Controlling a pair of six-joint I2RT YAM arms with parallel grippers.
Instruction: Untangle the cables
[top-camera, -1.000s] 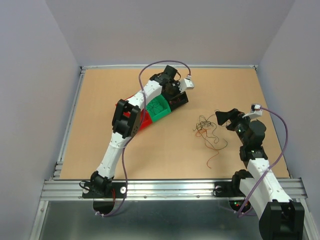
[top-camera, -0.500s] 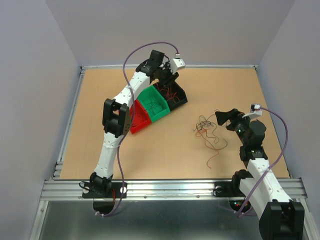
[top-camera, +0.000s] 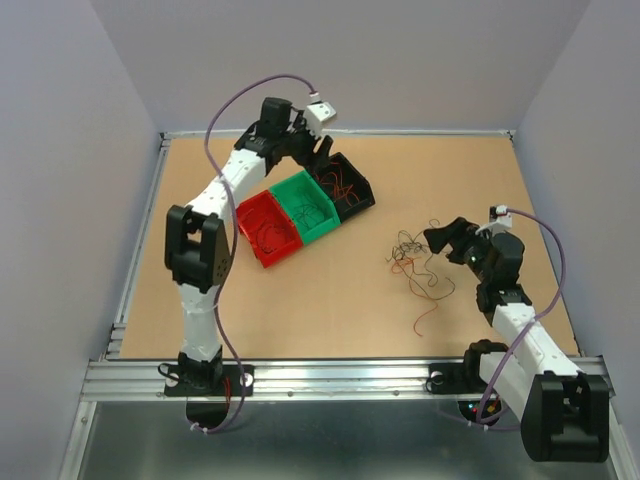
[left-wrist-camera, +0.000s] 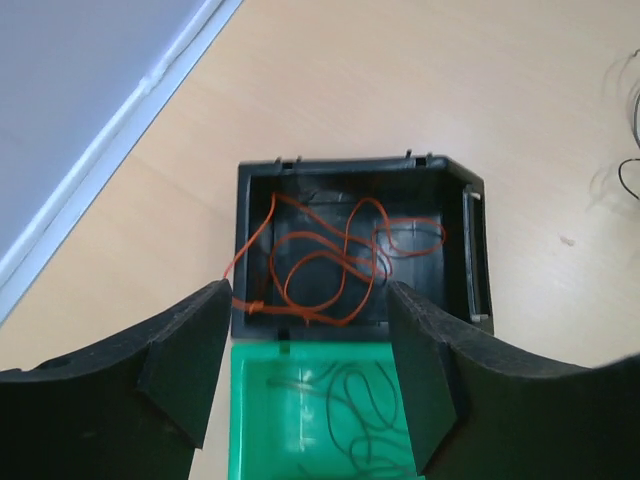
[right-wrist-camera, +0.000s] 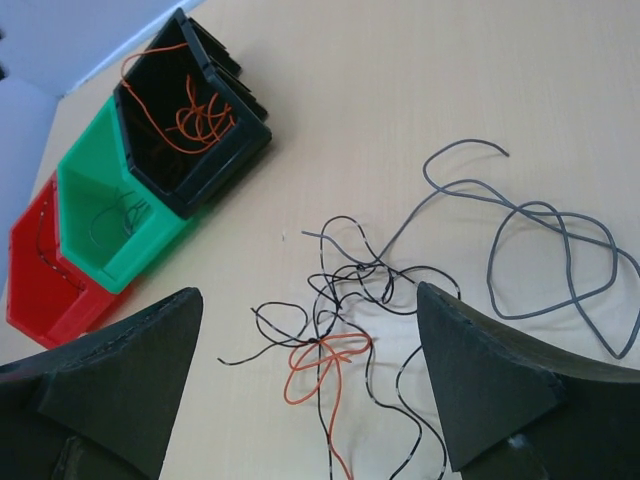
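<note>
Left jaws now back from bins (top-camera: 324, 230)

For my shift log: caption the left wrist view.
Left jaws open above a black plastic bin holding thin curly orange wires, green plastic bin adjoining.

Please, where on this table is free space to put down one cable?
Bare table lies between the red bin and the front rail, and also in the far right corner behind the cable tangle. It is crowded around that tangle, beside the right hand, and one red cable lies nearer the front rail.
</note>
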